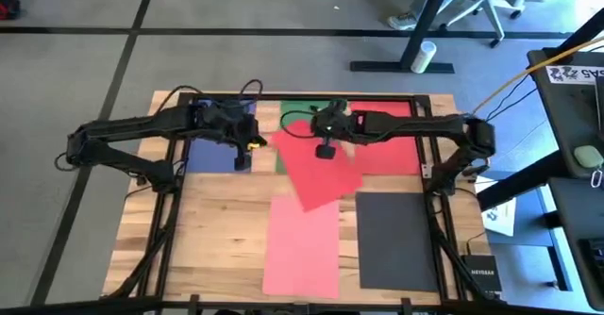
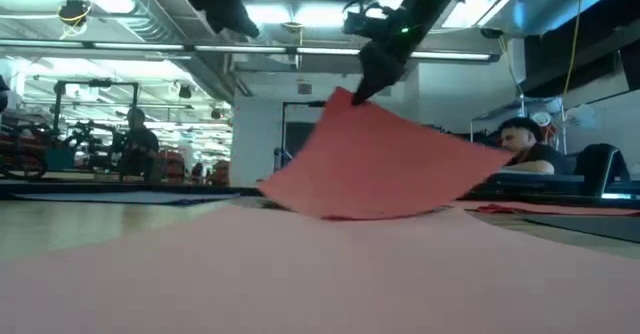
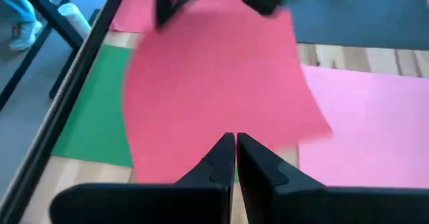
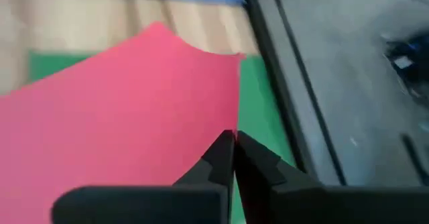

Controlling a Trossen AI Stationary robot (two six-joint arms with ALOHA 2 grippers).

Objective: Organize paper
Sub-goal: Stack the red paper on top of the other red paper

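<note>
Right end effector (image 1: 325,151) is clamped on the edge of the red sheet (image 1: 319,174), holding it tilted above the desk (image 1: 222,230). Left end effector (image 1: 253,143), fingers closed and empty, hovers beside it.

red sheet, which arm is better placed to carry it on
Right. The right gripper is shut on the red sheet's edge, lifting it off the table. The left gripper hangs shut and empty over the blue sheet.
</note>
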